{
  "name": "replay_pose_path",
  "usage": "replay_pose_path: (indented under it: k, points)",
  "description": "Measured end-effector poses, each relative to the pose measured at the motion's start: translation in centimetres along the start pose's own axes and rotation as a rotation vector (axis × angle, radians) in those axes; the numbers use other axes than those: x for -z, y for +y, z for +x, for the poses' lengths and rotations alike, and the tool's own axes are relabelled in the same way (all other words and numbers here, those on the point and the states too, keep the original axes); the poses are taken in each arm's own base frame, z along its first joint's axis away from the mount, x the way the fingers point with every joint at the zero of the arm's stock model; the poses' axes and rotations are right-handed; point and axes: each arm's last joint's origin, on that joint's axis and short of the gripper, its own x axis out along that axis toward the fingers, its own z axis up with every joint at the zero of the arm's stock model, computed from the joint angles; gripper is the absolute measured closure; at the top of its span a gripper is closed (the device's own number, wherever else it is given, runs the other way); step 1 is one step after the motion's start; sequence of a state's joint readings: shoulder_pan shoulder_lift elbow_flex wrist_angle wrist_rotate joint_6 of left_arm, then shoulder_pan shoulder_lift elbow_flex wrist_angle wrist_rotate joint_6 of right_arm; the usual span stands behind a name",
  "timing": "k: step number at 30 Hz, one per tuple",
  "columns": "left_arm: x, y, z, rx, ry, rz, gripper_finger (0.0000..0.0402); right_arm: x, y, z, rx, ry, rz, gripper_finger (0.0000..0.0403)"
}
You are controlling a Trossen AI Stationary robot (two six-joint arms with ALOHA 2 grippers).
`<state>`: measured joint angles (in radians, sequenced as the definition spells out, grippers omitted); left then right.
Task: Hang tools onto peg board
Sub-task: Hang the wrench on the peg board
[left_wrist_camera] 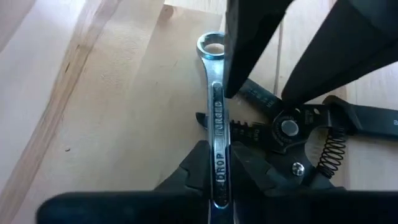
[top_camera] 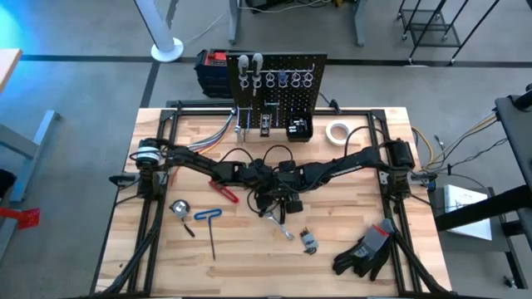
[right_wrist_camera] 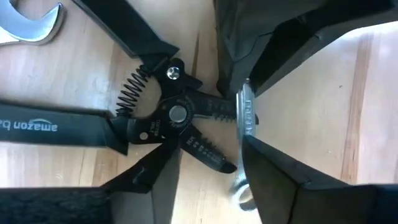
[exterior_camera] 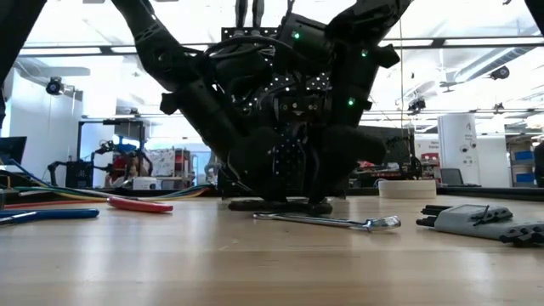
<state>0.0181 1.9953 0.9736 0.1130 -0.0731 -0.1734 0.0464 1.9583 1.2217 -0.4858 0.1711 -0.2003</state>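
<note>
Both arms met low over the middle of the table, in front of the peg board, which stood upright at the far edge with a row of ring hooks along its top.

The left gripper was closed on the shank of a silver wrench, one dark finger on each side of it. The wrench was held just off the wood, its ring end pointing away from the fingers. Just beside it lay black pliers with a spring between the handles; their toothed nose touched or nearly touched the wrench.

The right gripper was at the same wrench from the other side. Its fingers stood on both sides of the shank, but I could not tell whether they pressed it or only framed it.

From the low view, another wrench lay flat near the front of the arms. More tools were spread over the table: a red-handled one, a blue-handled T-shaped one and, probably, a small tape measure. Black gloves lay near the right corner, well apart.
</note>
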Motion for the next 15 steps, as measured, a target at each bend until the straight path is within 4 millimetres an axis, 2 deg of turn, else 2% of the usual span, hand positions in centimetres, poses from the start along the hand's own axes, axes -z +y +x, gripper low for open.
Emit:
replay_pose_path:
  k: [6, 10, 13, 15]
  points:
    - [0.0, 0.0, -0.1, 0.017, 0.003, 0.005, 0.0377, 0.1, -0.1, 0.1, -0.003, 0.006, 0.005, 0.0303]
    - [-0.1, -0.1, -0.3, 0.023, -0.002, 0.002, 0.0377, 0.1, 0.1, 0.0, -0.003, 0.005, 0.067, 0.0341]
    - [-0.4, -0.1, -0.8, 0.03, -0.014, 0.001, 0.0377, -0.2, 0.7, -1.2, 0.001, -0.024, 0.17, 0.0355]
    - [-0.5, -0.3, -1.4, 0.029, -0.029, 0.015, 0.0377, -0.7, 1.1, -2.8, 0.006, -0.076, 0.281, 0.0359]
